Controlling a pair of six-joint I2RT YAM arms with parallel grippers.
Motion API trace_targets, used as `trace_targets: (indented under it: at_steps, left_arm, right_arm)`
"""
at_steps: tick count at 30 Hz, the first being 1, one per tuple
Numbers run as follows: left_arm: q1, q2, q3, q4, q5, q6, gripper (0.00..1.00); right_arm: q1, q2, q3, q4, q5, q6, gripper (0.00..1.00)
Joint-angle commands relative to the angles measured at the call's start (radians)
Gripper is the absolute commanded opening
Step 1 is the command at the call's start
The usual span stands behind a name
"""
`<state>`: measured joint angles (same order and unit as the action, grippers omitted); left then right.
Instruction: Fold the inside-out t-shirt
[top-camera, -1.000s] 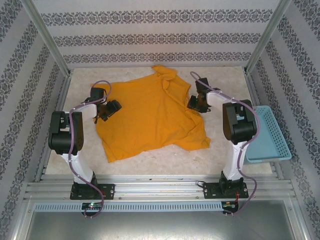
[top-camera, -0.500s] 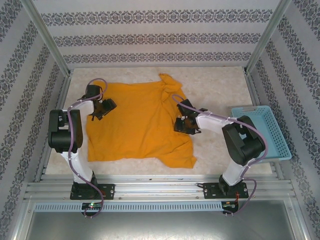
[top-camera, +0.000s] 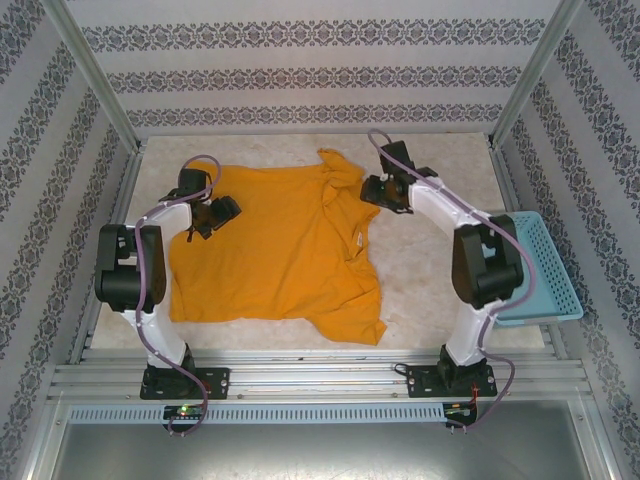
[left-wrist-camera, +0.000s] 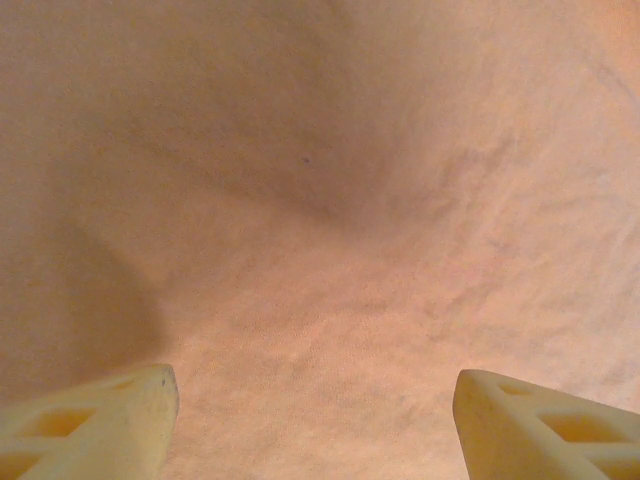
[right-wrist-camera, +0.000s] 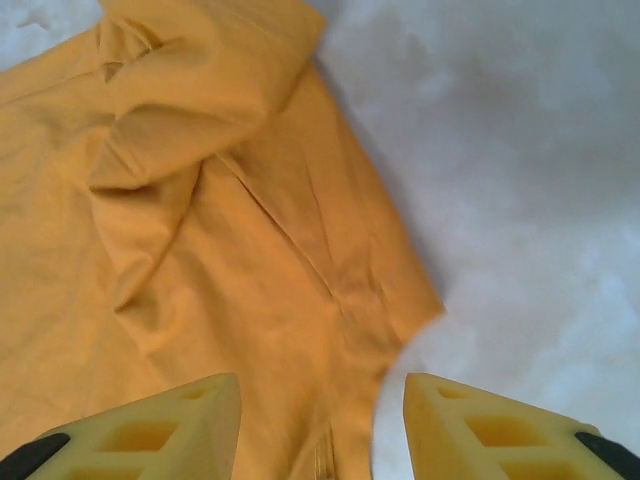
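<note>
Mustard-orange cloth: in the top view the inside-out t-shirt (top-camera: 270, 250) lies spread on the pale marbled desk (top-camera: 430, 290), left of centre. One sleeve (top-camera: 340, 168) is bunched at its far right corner. A small pale mark (top-camera: 357, 240) sits near the right edge. It is too small for me to read, and I cannot tell whether it is a tag or print. The left claw (top-camera: 222, 213) hangs over the shirt's far left part, near the cloth's edge. The right claw (top-camera: 372, 192) is just beside the bunched sleeve, at the shirt's far right border. A light-blue basket (top-camera: 545, 270) stands at the desk's right side, well apart from the shirt.

Left wrist view: the shirt cloth (left-wrist-camera: 330, 200) runs across the frame, very close, softly creased and washed to a pinkish orange. On the left claw (left-wrist-camera: 310, 430) the pale fingers (left-wrist-camera: 100, 420) stand wide apart at the lower corners. Cloth lies beyond the gap and nothing is pinched.

Right wrist view: the right claw (right-wrist-camera: 320, 430) has its jaws parted and grips nothing. Its left finger (right-wrist-camera: 160, 425) is above cloth and the other is above bare desk (right-wrist-camera: 500, 150). The shirt's edge (right-wrist-camera: 400, 320) runs down into the gap between them. A seam (right-wrist-camera: 290, 240) crosses the cloth diagonally, and the folded sleeve (right-wrist-camera: 190, 70) sits at upper left. I can make out no readable lettering at this sharpness.
</note>
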<state>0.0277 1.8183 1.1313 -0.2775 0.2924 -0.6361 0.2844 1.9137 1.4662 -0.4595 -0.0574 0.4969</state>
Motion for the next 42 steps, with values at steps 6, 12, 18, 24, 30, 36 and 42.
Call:
trace_targets:
  at_steps: [6, 12, 18, 24, 30, 36, 42]
  left_arm:
    - [-0.002, 0.042, 0.018, 0.004, 0.017, 0.009, 0.73]
    - [-0.001, 0.06, 0.016, 0.014, 0.015, 0.004, 0.73]
    - [-0.001, 0.074, 0.014, 0.013, 0.004, 0.0, 0.73]
    - [-0.001, 0.084, 0.013, 0.0, -0.017, -0.002, 0.73]
    - [0.0, 0.093, 0.014, -0.017, -0.043, 0.004, 0.73]
    - [0.0, 0.101, 0.016, -0.044, -0.092, 0.017, 0.73]
    - [0.006, 0.103, 0.001, -0.043, -0.105, 0.023, 0.73]
  right_arm:
    - [0.04, 0.2, 0.189, -0.16, 0.101, -0.11, 0.48]
    - [0.058, 0.277, 0.247, -0.203, 0.158, -0.142, 0.47]
    - [0.053, 0.344, 0.315, -0.259, 0.168, -0.142, 0.42]
    - [0.046, 0.363, 0.341, -0.273, 0.179, -0.15, 0.24]
    - [0.03, 0.312, 0.317, -0.263, 0.178, -0.147, 0.02]
    - [-0.015, 0.195, 0.245, -0.244, 0.112, -0.131, 0.0]
    - [-0.123, 0.105, 0.105, -0.167, -0.071, -0.071, 0.0]
